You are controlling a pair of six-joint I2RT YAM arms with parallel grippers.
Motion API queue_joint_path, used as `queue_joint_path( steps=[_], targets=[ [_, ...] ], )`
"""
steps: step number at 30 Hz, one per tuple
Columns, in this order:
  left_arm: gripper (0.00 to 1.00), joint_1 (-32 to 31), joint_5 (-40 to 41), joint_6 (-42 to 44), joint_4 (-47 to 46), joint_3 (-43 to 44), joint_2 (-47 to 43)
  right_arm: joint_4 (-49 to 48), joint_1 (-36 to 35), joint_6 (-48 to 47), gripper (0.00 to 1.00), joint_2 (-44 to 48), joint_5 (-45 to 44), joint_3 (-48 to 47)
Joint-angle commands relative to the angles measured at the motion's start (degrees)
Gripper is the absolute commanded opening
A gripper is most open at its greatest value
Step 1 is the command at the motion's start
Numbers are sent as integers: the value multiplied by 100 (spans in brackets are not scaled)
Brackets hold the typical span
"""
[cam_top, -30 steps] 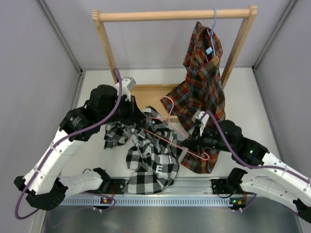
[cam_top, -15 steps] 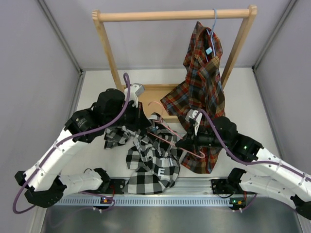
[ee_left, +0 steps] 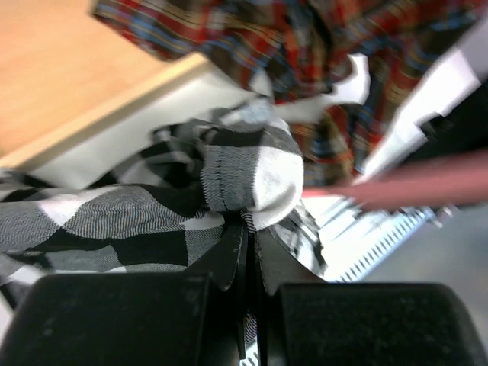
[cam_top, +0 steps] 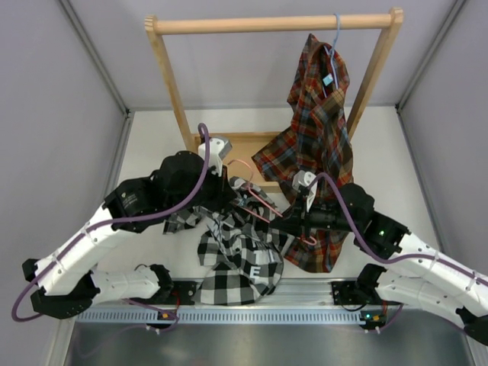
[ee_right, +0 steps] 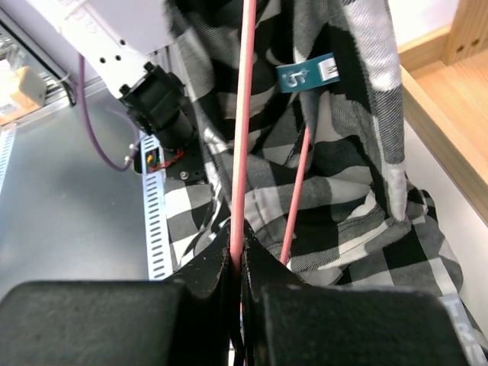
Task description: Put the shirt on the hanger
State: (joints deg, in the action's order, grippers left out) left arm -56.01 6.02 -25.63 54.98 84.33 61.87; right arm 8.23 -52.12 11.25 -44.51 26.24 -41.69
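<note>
The black-and-white check shirt (cam_top: 240, 255) hangs bunched between the arms, white lettering low on it. My left gripper (cam_top: 229, 194) is shut on a fold of the shirt (ee_left: 244, 179) and holds it up. My right gripper (cam_top: 293, 226) is shut on the thin pink wire hanger (cam_top: 263, 200), whose hook curls up at its far end. In the right wrist view the hanger wire (ee_right: 245, 114) runs straight up from my shut jaws, a second wire beside it, both against the inside of the shirt (ee_right: 335, 175) near its teal label.
A wooden clothes rack (cam_top: 274, 24) stands at the back on a wooden base (cam_top: 236, 145). A red, orange and blue plaid shirt (cam_top: 316, 137) hangs from it on a light blue hanger (cam_top: 335, 34), right behind my right gripper. The metal rail (cam_top: 305, 314) runs along the near edge.
Both grippers have moved closer together towards the middle. The left arm swung right with the shirt fold. The hanger has slid further left into the shirt, so less of its wire shows.
</note>
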Motion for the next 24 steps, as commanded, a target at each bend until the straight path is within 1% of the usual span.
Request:
queue_joint_path(
  steps=[1, 3, 4, 6, 7, 8, 11, 14, 17, 19, 21, 23, 24],
  targets=[
    [0, -24, 1319, -56, 204, 355, -8, -842, -44, -130, 0, 145, 618, -23],
    [0, -24, 1454, 118, 320, 521, 159, -640, -53, -228, 0, 171, 724, -32],
    [0, -24, 1446, 215, 355, 566, 203, -691, -44, -263, 0, 197, 873, 38],
    [0, -24, 973, 609, 329, 636, 299, -770, -44, -228, 0, 241, 962, 169],
    [0, -24, 693, 742, 329, 654, 317, -1040, -44, -176, 0, 241, 997, 196],
    [0, -24, 298, 822, 320, 654, 326, -1112, -53, -167, 0, 233, 1032, 214],
    [0, -51, -248, 1129, 312, 663, 291, -1393, -44, -70, 0, 66, 1269, 206],
    [0, -68, -1258, 1428, 329, 681, 124, -1508, -44, -44, 0, -320, 1524, 56],
    [0, -77, -1594, 1561, 329, 646, -60, -1701, -44, 44, 0, -532, 1577, -111],
    [0, -77, -1683, 1570, 338, 602, -148, -1877, -53, 167, 0, -804, 1629, -277],
    [0, -77, -1552, 1552, 338, 505, -192, -1956, -97, 202, 0, -1103, 1630, -470],
    [0, -77, -1280, 1465, 338, 444, -219, -2018, -184, 229, 0, -1296, 1481, -603],
    [1, -77, -800, 1412, 355, 435, -236, -2114, -272, 238, 0, -1332, 1280, -612]
  ],
)
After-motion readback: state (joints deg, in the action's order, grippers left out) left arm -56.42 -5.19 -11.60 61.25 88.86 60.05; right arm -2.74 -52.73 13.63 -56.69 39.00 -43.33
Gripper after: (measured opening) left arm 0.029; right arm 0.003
